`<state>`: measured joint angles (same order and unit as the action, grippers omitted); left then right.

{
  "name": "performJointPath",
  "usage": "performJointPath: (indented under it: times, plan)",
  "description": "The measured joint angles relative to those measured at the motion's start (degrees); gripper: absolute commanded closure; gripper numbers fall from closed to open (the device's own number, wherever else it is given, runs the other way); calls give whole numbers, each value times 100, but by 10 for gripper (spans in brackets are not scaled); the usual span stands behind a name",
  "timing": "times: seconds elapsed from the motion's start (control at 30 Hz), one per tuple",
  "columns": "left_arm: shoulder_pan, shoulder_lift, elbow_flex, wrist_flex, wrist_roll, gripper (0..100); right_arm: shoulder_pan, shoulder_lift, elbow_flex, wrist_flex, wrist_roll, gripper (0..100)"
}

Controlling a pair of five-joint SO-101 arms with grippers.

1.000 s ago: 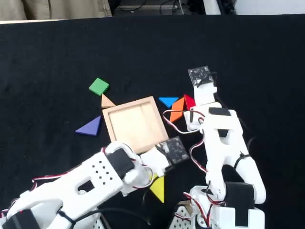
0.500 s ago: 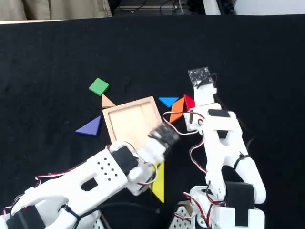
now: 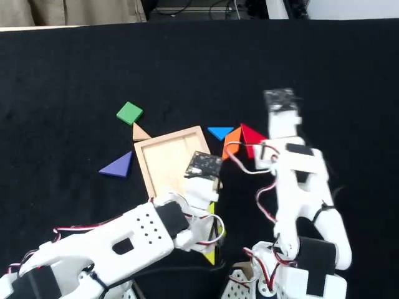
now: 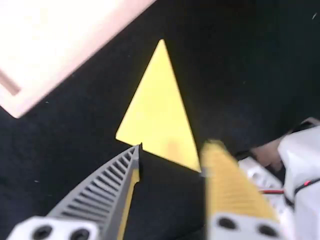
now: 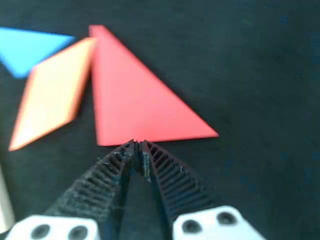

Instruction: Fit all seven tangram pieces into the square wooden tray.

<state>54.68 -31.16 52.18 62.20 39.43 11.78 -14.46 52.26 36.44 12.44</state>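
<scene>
The yellow triangle (image 4: 157, 112) lies flat on the surface (image 3: 75, 68) just off the near corner of the tray (image 4: 45, 45), toward the surface's near edge; its long axis runs straight ahead from the left fingers (image 4: 107, 182) to a sharp tip beside that corner; those fingers are spread apart, grasping nothing, with one tip by each end of the triangle's nearest edge; a pinch probably needs them lower, though their height above the piece is hard to judge; the right fingers (image 5: 107, 172) are pressed together on nothing, tips at one edge of the red triangle (image 5: 130, 100), well apart from the yellow one; the left arm is nearer.
</scene>
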Motion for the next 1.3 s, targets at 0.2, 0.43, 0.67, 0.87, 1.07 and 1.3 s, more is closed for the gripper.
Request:
performJointPath:
  times: [0.2,0.43,0.67,0.87,1.07,1.3]
  plan:
    - [-193,914,0,-26,818,564,334,0,0,-255,-571,987]
    - [-624,2611,-440,141,888,564,334,624,-492,-255,-615,987]
    - [-633,3121,-993,378,888,568,334,1231,-1116,202,-615,987]
    - [-633,3138,-1046,387,888,568,334,1240,-1125,211,-615,987]
    - [-633,3156,-1169,387,888,569,369,1240,-1125,246,-615,987]
    - [-633,3200,-1398,343,888,569,369,1240,-1125,264,-615,987]
